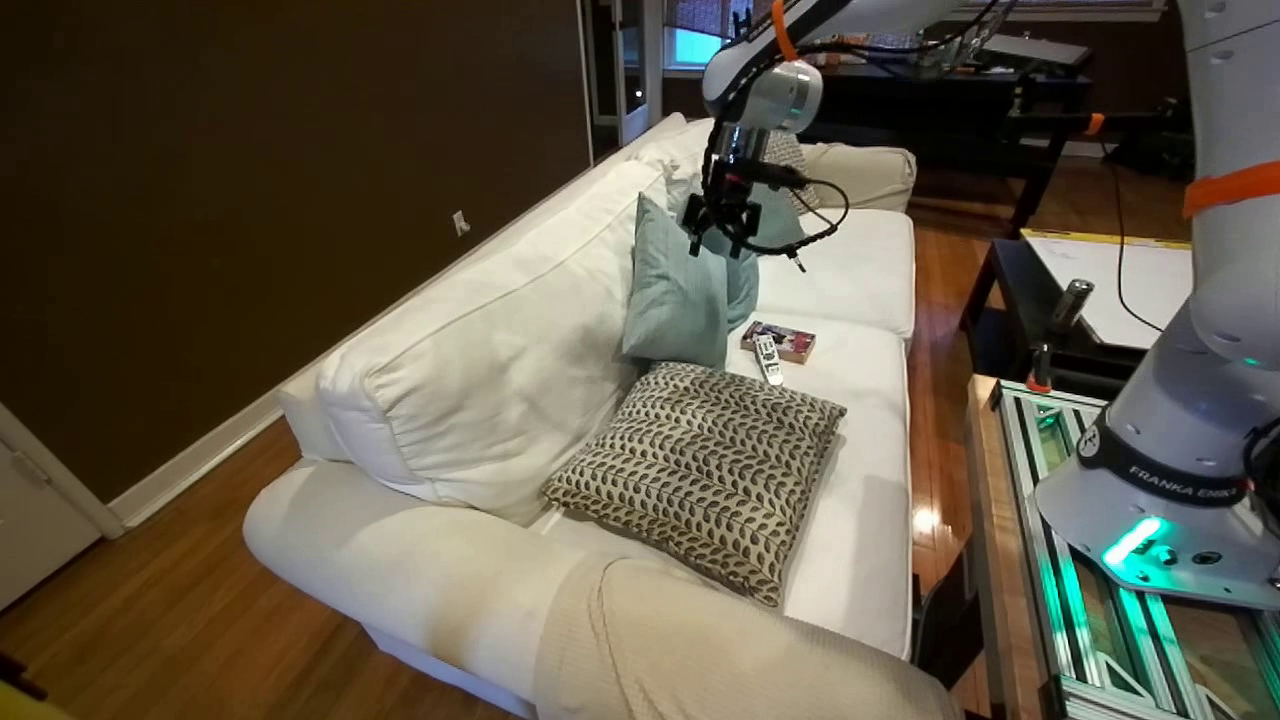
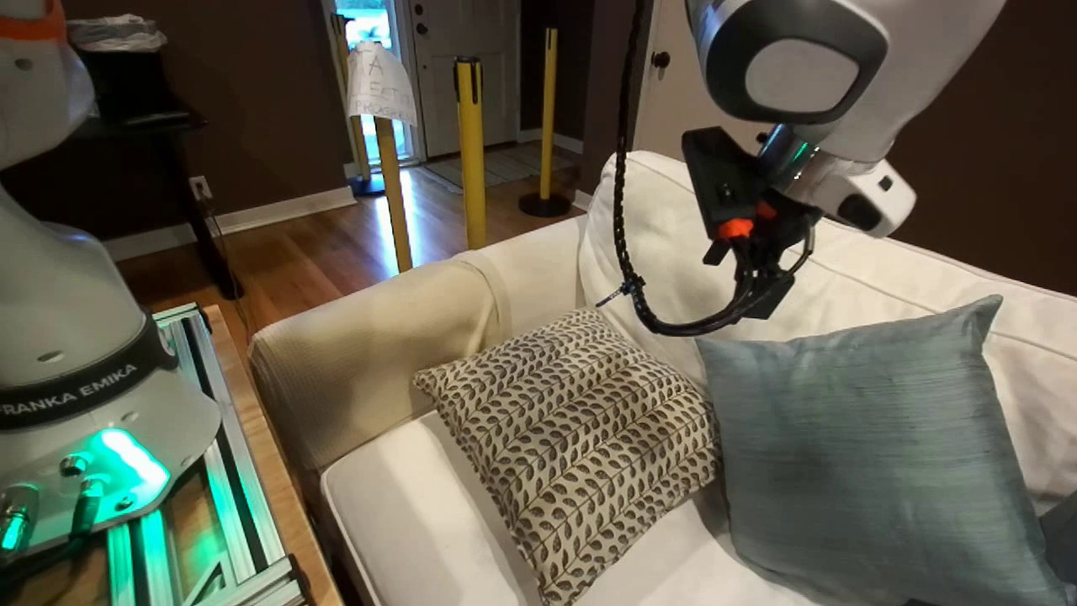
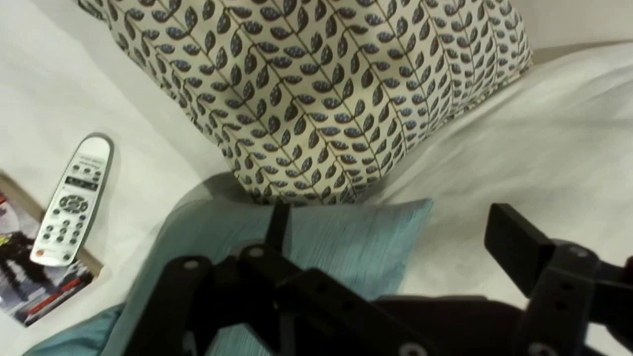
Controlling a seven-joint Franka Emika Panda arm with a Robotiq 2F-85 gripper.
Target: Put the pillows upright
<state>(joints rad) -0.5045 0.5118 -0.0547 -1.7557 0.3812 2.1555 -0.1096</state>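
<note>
"What do you make out in an exterior view?"

"The gripper (image 1: 718,240) hanging above a teal pillow (image 1: 672,300), which stands propped against the white back cushion (image 1: 500,330)."

"And the patterned pillow (image 2: 580,446)?"

"In an exterior view, it's lying on the seat (image 2: 412,509) between the armrest (image 2: 379,370) and that teal pillow."

"The jaws?"

"Released. In the wrist view the fingers (image 3: 519,249) are spread wide, the teal pillow's corner showing between them, and a remote (image 3: 74,200) lies near both pillows."
</note>
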